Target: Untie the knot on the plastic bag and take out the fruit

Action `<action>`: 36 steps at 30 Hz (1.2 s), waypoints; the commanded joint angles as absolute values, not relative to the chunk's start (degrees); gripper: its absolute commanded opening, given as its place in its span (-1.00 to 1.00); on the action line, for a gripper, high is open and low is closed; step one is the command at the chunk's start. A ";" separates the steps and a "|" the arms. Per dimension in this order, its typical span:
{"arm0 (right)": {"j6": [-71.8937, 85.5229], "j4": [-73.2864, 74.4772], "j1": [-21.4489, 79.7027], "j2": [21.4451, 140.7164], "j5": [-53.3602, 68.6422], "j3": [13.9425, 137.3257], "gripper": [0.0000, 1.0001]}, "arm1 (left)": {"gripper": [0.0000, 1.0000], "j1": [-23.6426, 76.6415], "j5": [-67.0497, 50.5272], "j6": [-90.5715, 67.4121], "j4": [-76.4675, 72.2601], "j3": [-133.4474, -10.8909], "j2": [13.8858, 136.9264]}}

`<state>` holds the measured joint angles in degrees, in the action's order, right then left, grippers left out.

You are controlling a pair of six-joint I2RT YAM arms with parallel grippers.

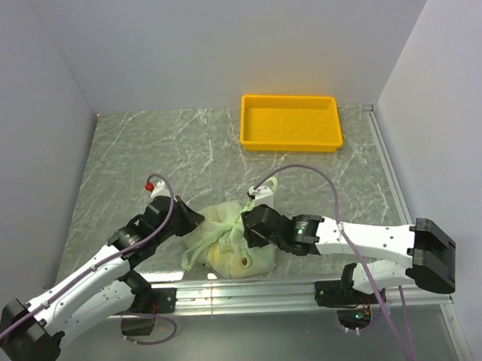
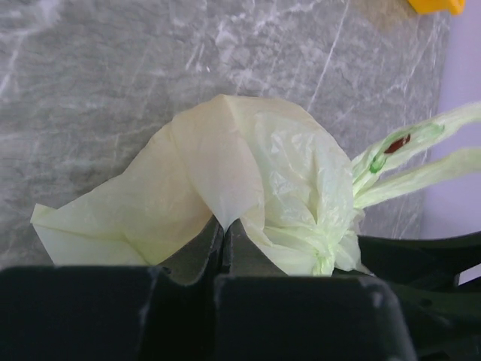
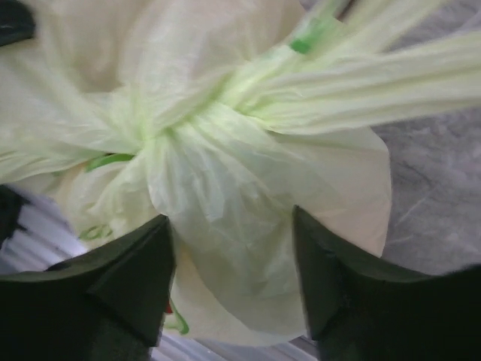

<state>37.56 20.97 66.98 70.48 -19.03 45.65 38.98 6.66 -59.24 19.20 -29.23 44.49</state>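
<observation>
Item: the plastic bag, pale green and tied shut, lying on the desk. The knot sits on its upper side, and the handle loops trail away from the knot. The fruit is inside the bag and shows only as a yellowish mass through the film. The left claw is at the bag's left flank, fingers together and, by the wrist view, pinching a fold of film. The right claw is at the bag's right, just below the knot, its fingers apart and straddling a bulge of film without clamping it. The yellow tray stands well apart, beyond the bag on the far side. Hazards: the right claw straddles body film rather than a loop strand, so a pull from this hold would likely cinch the knot tighter or lift the whole bag. The film is thin and may tear between two opposed pulls. The left pinch holds little material and may slip, leaving the bag unanchored. Edges and room: the metal rail runs just beside the bag's near side, so a pull that way would drag film onto it. Between the bag and the tray the desk gives wide room for pulling, with more to the bag's left and right before the side walls.
</observation>
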 commanded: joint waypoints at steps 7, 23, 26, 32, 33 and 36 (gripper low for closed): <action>37.09 28.39 55.40 63.57 -32.62 43.69 -1.00 | -0.99 25.87 12.77 -60.03 17.58 -29.36 43.16; 21.80 12.13 44.30 51.41 -8.80 36.56 -1.00 | 0.98 14.49 -13.71 -38.15 19.76 -41.56 42.19; 19.87 11.95 45.17 53.16 -7.56 37.70 -1.00 | 0.99 21.77 -10.47 -38.66 21.01 -44.99 43.32; 18.11 11.42 47.90 55.28 -10.89 38.67 -1.00 | 0.99 37.96 7.44 -49.47 17.58 -45.96 56.23; 17.93 11.43 48.77 55.46 -11.42 38.58 -1.00 | 0.97 39.71 10.17 -51.57 17.58 -46.40 57.90; 17.75 11.51 50.01 55.63 -13.09 38.76 -1.00 | 0.92 40.69 15.46 -54.48 15.13 -46.58 62.83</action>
<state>19.35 13.65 48.62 55.44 -10.76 35.75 39.64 5.04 -49.15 17.06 -45.65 60.38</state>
